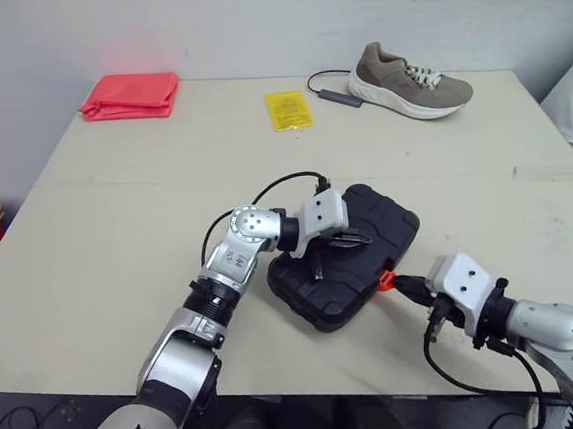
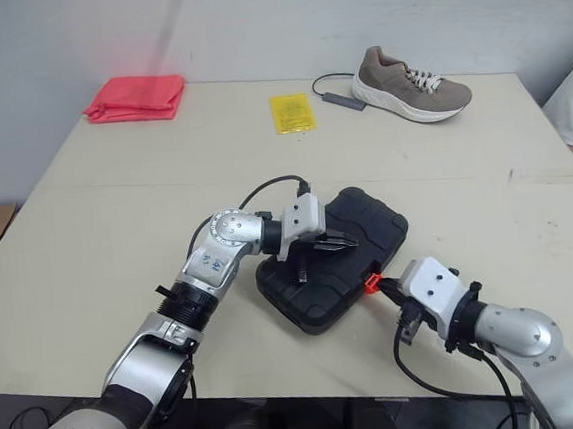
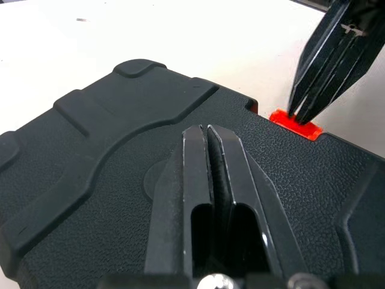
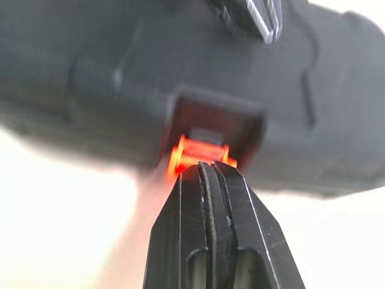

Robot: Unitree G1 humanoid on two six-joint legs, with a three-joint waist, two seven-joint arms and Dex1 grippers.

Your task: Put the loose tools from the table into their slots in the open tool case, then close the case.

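Tool case (image 1: 388, 224) closed, beige table (image 1: 116, 219), white wall (image 1: 249, 17)

The left arm (image 1: 222, 275) bends at the elbow and reaches over the tool case (image 1: 392, 215). Its left gripper (image 1: 354, 239) has both fingers pressed together, lying on the case's lid. The right arm (image 1: 547, 322) reaches in from the case's near right side. The right gripper (image 1: 401, 285) is likewise pinched together, its tips touching the case's orange latch (image 1: 385, 280).

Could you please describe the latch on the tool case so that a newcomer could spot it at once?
On the beige table lies a closed black case near the front edge. The latch is the small tab on its side nearest the right gripper, the only bright orange spot on it.
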